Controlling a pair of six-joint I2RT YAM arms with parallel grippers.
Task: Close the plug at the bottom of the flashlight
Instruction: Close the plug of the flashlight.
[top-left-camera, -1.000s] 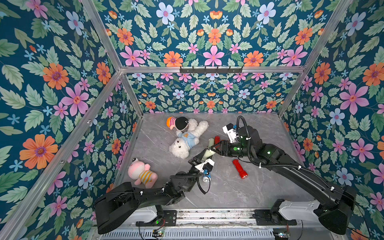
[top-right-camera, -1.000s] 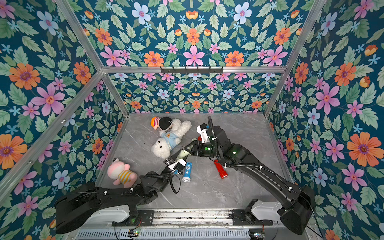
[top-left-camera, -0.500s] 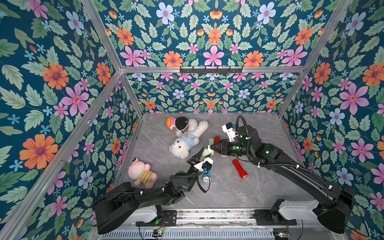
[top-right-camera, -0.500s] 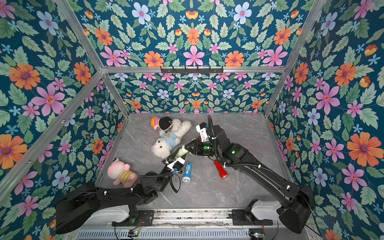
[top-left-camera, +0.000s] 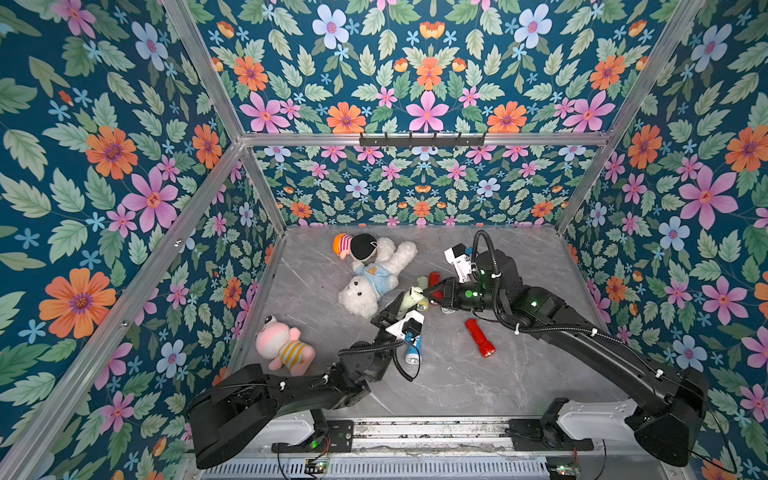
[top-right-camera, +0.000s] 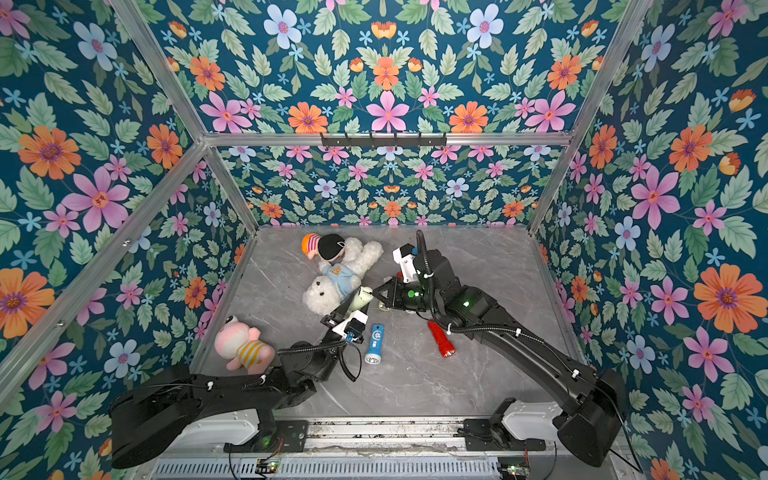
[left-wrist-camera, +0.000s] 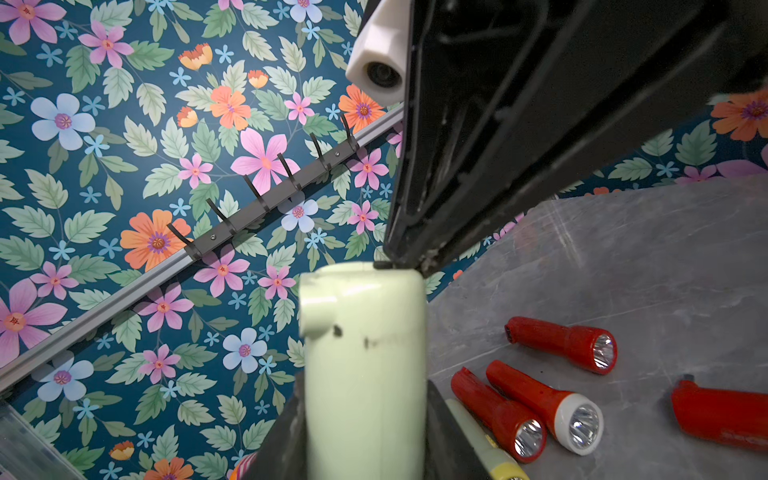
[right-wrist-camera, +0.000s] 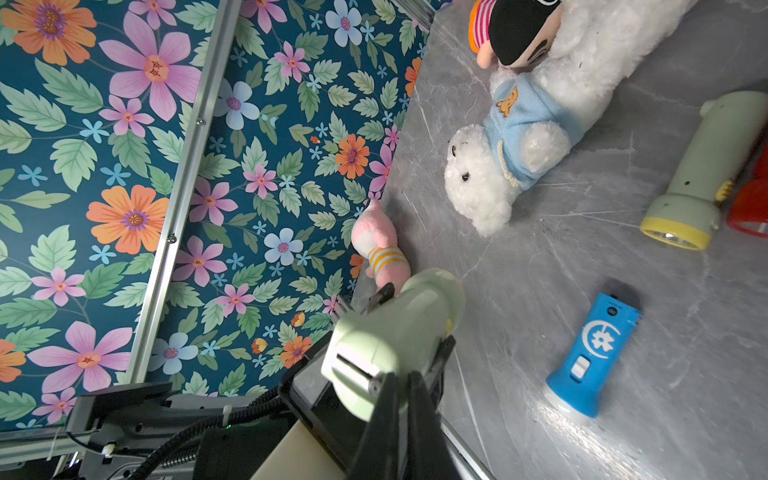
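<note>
We can read no words or numbers anywhere; we make out only a white crescent-and-flower emblem (right-wrist-camera: 601, 337) on the blue flashlight (right-wrist-camera: 582, 386).

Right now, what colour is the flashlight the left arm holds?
The plastic flashlight is pale green, clearest in the right wrist view.

Bright, even light falls from above, shadows soft. My top views are sharp, the walls (top-left-camera: 124, 174) bowing at the edges. Near my left wrist the pale green flashlight (left-wrist-camera: 365, 374) blurs; the grey table (right-wrist-camera: 602, 449) shows faint sheen
</note>
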